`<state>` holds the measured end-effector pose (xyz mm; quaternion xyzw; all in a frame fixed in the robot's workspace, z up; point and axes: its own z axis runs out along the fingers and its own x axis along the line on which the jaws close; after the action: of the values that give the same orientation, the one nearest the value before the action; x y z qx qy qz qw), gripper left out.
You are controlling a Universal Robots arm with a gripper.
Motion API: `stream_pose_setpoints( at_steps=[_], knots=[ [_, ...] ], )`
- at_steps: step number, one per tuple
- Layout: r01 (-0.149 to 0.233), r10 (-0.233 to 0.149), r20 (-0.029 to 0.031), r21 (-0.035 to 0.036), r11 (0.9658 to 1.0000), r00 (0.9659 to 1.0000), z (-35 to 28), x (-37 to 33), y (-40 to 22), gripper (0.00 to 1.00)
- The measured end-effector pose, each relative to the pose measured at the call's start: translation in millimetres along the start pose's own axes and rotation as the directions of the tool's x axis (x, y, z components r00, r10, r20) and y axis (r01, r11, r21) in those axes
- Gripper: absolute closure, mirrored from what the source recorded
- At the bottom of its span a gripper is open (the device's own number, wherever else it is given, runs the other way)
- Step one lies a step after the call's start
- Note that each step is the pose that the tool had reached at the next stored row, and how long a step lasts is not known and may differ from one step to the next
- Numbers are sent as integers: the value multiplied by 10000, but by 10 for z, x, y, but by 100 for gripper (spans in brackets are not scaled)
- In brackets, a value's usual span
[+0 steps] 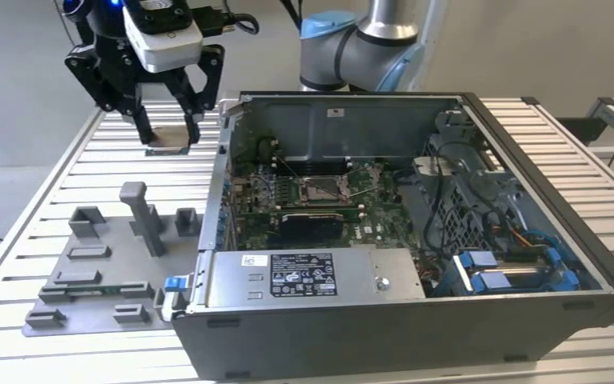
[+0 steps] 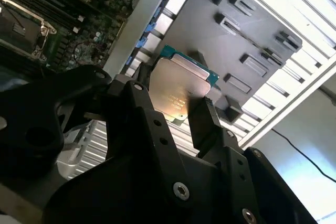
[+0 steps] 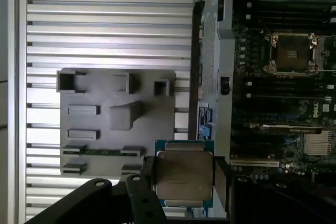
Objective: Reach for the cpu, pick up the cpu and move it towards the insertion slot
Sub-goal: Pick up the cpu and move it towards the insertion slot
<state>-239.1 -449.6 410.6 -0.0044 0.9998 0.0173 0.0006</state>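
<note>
CPU [image 3: 184, 177] clamped in tool [image 1: 169, 138] — socket [image 1: 322, 189] (inside open case [image 1: 414, 320]) sits bare.

White label [image 1: 301, 274] on the metal box [image 1: 307, 280] — its print too small to read.

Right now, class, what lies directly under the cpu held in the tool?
The cpu, clamped in the tool, hangs above the slatted table beside the grey fixture plate. Its underside is hidden.

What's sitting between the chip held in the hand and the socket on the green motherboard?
In the exterior view, the computer case's metal side wall stands between the silver-grey square cpu, held in the hand, and the metal-framed insertion slot.
</note>
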Motion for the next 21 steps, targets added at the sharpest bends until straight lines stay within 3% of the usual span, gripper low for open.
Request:
stream_pose_setpoints(
  at_steps=[7,21],
  knots=[
    [0,0,0,0,10000,10000,0,-185,-1,100],
    [-1,1,0,0,10000,10000,0,-696,-6,100]
  ],
)
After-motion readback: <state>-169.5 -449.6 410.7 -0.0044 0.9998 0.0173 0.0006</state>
